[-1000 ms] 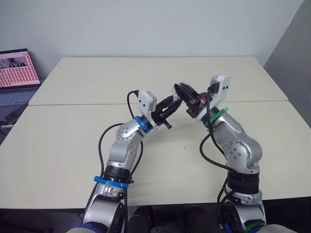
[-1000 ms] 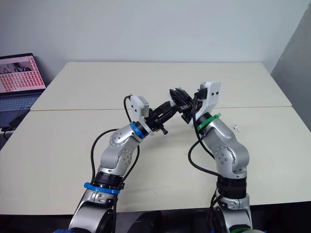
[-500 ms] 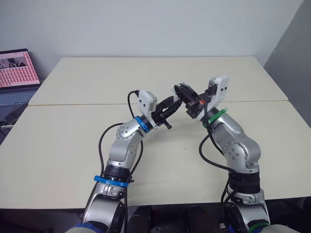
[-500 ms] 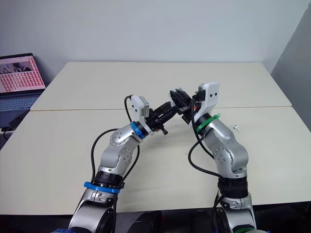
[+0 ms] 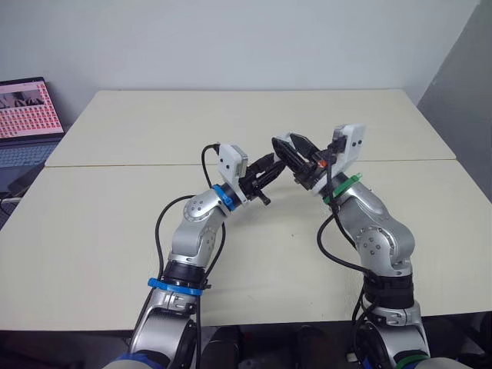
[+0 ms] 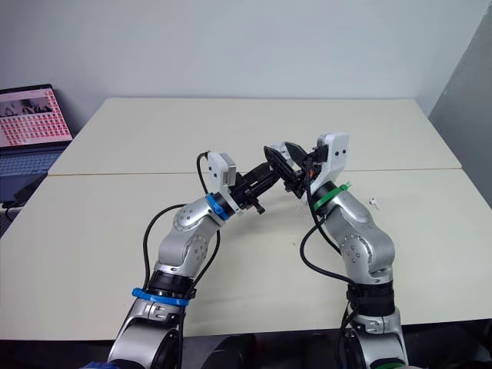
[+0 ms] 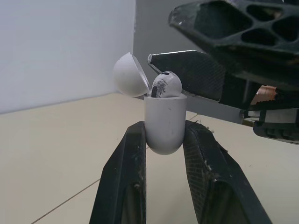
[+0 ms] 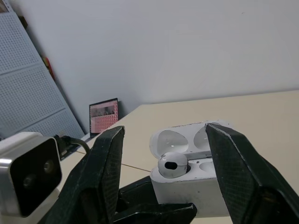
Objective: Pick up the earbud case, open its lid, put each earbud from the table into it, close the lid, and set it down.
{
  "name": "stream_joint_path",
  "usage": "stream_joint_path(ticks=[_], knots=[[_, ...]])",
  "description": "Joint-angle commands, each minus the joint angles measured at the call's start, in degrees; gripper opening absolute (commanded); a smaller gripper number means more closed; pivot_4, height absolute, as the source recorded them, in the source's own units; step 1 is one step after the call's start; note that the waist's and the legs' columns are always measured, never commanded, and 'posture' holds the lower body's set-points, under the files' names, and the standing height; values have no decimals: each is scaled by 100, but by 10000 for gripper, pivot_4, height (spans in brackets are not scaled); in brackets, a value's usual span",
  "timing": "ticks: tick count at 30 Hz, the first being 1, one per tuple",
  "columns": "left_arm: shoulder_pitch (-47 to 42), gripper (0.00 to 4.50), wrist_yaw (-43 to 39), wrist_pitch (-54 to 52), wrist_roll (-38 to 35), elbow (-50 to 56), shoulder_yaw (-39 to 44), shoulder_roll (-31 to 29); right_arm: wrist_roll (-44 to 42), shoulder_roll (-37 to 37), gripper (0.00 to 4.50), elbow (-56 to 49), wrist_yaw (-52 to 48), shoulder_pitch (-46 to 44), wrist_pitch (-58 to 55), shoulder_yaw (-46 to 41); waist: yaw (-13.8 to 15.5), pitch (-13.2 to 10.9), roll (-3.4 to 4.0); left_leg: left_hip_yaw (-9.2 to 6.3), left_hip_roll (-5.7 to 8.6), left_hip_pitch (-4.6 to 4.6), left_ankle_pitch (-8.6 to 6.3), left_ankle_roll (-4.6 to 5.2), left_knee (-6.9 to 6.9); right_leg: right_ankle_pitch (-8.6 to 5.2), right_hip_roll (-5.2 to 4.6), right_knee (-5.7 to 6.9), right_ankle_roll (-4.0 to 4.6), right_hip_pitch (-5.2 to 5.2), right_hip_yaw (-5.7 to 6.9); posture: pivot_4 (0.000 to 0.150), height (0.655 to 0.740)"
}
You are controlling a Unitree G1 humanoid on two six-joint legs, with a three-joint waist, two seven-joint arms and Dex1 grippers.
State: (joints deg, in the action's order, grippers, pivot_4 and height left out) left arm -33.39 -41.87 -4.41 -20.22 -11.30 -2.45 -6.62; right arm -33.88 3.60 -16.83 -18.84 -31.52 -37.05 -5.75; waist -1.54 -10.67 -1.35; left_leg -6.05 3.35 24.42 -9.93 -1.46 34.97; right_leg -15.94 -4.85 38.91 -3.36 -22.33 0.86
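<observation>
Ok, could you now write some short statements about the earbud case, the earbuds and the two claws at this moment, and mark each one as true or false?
1. The left claw is shut on the earbud case. True.
2. The lid of the case is closed. False: it is open and tipped back.
3. One earbud sits in the case with its head sticking out. True.
4. The right claw is shut on the lid. False: it is open, with its fingers apart on either side of the case.
5. A second earbud lies on the table beside the right arm. True, though it is very small in the head view.
</observation>
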Motion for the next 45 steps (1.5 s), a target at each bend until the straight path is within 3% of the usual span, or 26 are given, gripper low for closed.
stream_joint_path(ticks=[1,6,12,19,32,41,45], knots=[[74,7865,-52,110,-34,234,97,-128,-803,414,28413,-857,230,-546,-541,-484,0,-2,4,1,0,0,0,0,0,0,0,0,0,-1,-2,1500,7400],[265,7865,-74,70,-41,302,208,-407,-1232,1480,28413,-1091,334,-449,-1192,-1027,20,-2,3,-7,-2,0,-1,1,-3,-1,0,-6,2,4,8,1500,7400],[531,7865,292,10,42,511,348,-549,141,2374,28413,-854,222,1029,-371,-717,21,-2,3,6,4,1,-1,4,-3,-2,-8,-9,0,5,0,1500,7400],[751,7865,536,-94,58,703,420,-651,1145,2830,28413,224,8,1700,237,-594,13,-2,3,10,1,0,-1,4,-3,-2,-7,-7,0,5,-1,1500,7400],[615,7865,418,-89,64,635,397,-784,1917,3026,28413,3884,-975,247,1503,-349,-2,-2,3,32,1,-3,-1,4,-2,-2,-6,-7,0,8,-6,1500,7400],[683,7865,476,-129,54,753,382,-799,2220,3082,28413,5226,-1636,-180,1995,-166,-5,-2,3,48,0,-5,0,4,-1,-1,-6,-6,0,9,-10,1500,7400],[674,7865,463,-137,53,756,380,-815,2244,3053,19433,5300,-1688,-191,2047,-194,-5,-2,3,48,0,-5,0,4,0,-1,-6,-6,0,10,-9,1500,7400]])
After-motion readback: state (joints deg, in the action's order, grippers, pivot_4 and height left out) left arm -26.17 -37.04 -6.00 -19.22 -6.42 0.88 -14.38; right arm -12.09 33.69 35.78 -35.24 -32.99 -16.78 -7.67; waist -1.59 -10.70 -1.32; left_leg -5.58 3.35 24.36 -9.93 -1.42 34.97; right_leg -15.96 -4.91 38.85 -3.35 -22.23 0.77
